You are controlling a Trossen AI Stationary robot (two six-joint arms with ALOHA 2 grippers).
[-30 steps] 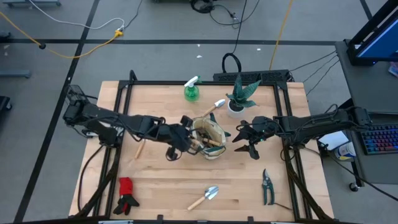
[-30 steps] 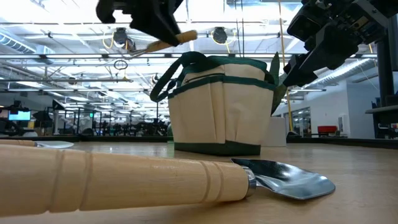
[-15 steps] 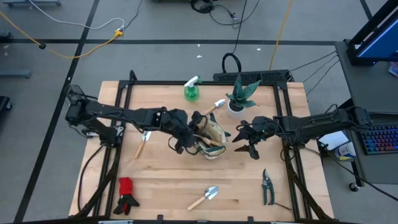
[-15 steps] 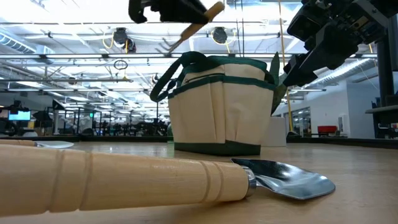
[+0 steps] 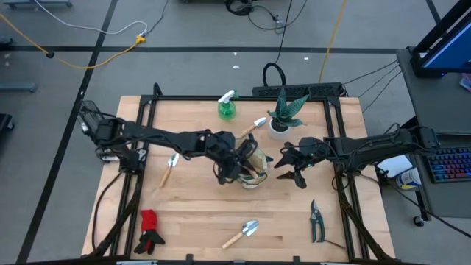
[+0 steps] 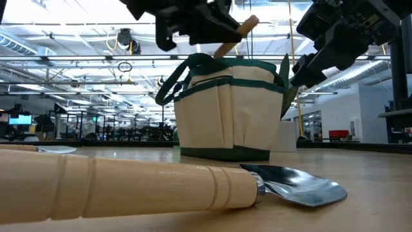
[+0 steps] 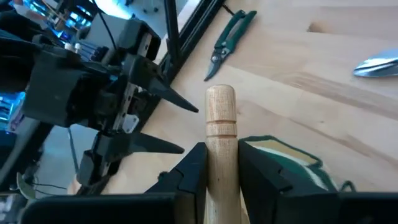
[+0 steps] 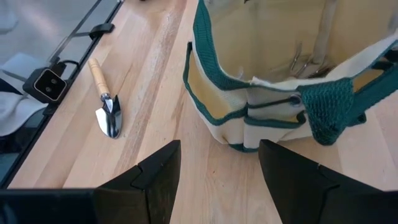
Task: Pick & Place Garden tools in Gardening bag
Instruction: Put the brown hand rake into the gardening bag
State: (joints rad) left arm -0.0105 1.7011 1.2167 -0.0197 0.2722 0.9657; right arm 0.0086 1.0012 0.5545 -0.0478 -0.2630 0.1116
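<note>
**Tool Over Bag — Release Pending**

The left gripper hangs above the open mouth of the gardening bag, near the table's middle. Its fingers are closed tight on a wooden-handled tool; the handle end sticks up between them, and the working end is hidden. I judge the step in hand to be the drop into the bag. The next move calls for lowering the tool head past the rim and the dark loop handles, then opening the fingers.

The right gripper waits just beside the bag, on the side toward the table's right edge, fingers half open and holding nothing.

Still on the table:
- a trowel near the front edge
- a second small tool toward the left edge
- pruning shears near the front right corner
- gloves near the front left corner
- a spray bottle at the back edge

A potted plant and another wooden-handled tool lie close behind the bag — the plant's leaves could crowd the approach.
</note>
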